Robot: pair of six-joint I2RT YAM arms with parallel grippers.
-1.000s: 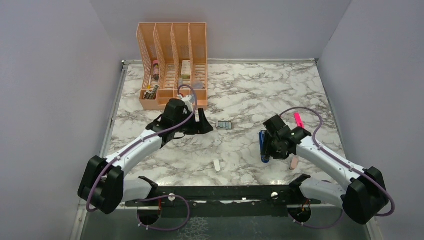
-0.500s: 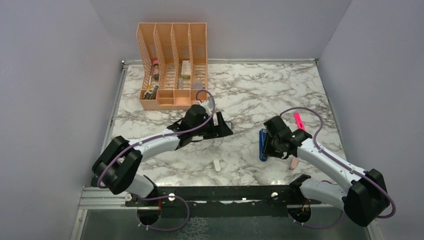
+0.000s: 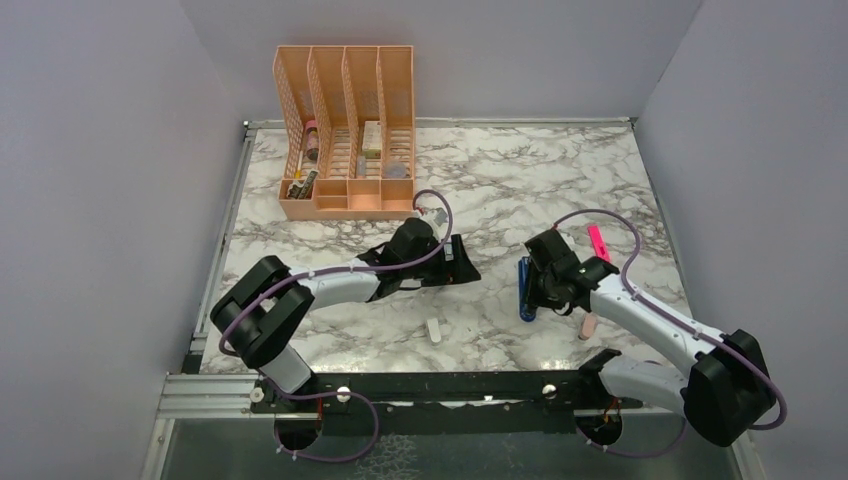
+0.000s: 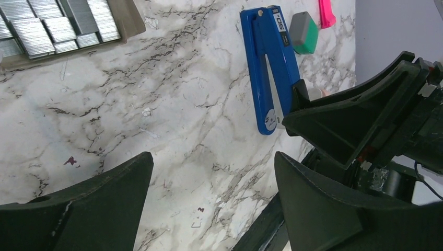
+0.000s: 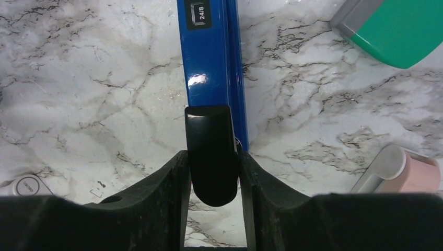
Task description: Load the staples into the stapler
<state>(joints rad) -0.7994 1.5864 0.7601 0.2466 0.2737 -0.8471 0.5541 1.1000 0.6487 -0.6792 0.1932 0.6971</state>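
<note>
stapler (image 3: 526,300): flat, long axis near-to-far | right tool (image 5: 211,157): pinching its black end | left tool (image 4: 211,159): spread wide

The left gripper (image 4: 209,164) spreads wide over the marble tabletop (image 4: 172,110), with the open box of staples (image 4: 57,26) at top left and the blue stapler (image 4: 267,68) further right beside a teal block (image 4: 304,32), the right gripper (image 4: 300,104) overlapping its near end.

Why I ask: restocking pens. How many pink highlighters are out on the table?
1. The pink highlighter lies at the table's right, beyond the stapler's far end. Items in the orange organizer are too small to identify; more may hide there.
</note>
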